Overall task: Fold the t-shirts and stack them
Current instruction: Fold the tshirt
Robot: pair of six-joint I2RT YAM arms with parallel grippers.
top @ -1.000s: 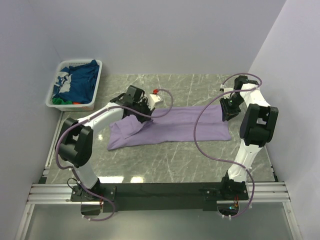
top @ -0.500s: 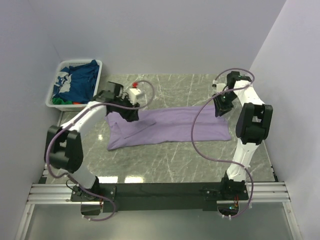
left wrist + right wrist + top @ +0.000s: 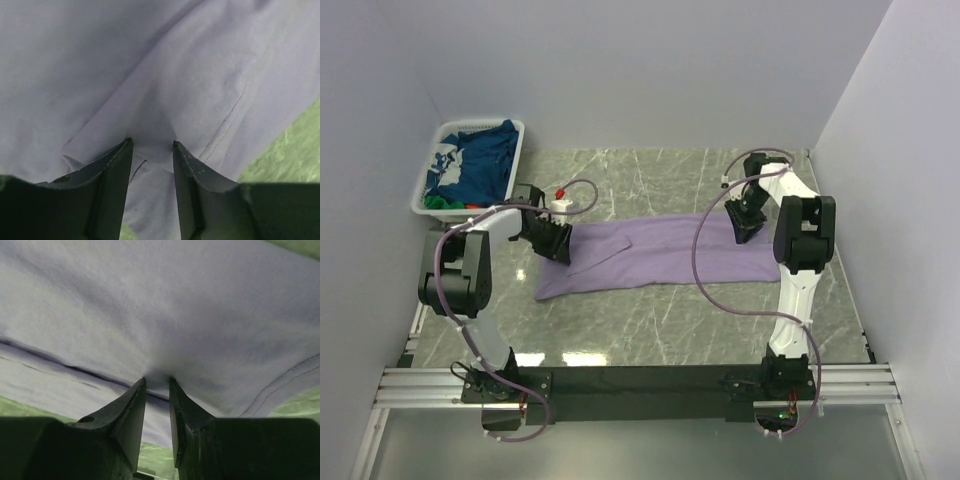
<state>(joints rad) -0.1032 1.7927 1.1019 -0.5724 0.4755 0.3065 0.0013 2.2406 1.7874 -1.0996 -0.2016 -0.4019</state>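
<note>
A lavender t-shirt [image 3: 660, 255] lies as a long folded strip across the marble table. My left gripper [image 3: 552, 243] is down on its left end. Its jaws stand apart in the left wrist view, with the fingertips [image 3: 126, 146] pressed into the lavender cloth [image 3: 200, 75] and a ridge of it between them. My right gripper [image 3: 742, 222] is on the right part of the shirt. It is slightly open and pressed into the cloth [image 3: 165, 315], which puckers at the fingertips [image 3: 140, 385]. A navy blue t-shirt with white print [image 3: 480, 160] lies in the basket over green [image 3: 440, 203] and red cloth.
The white slatted basket [image 3: 480, 124] stands at the table's far left corner, close behind the left arm. Grey walls close in the left, back and right sides. Purple cables loop from both arms over the table. Bare marble [image 3: 670, 320] lies in front of the shirt.
The left gripper let go of the cloth it had folded over, opened, and moved left to the shirt's left end. The right gripper moved left and came down onto the shirt.
</note>
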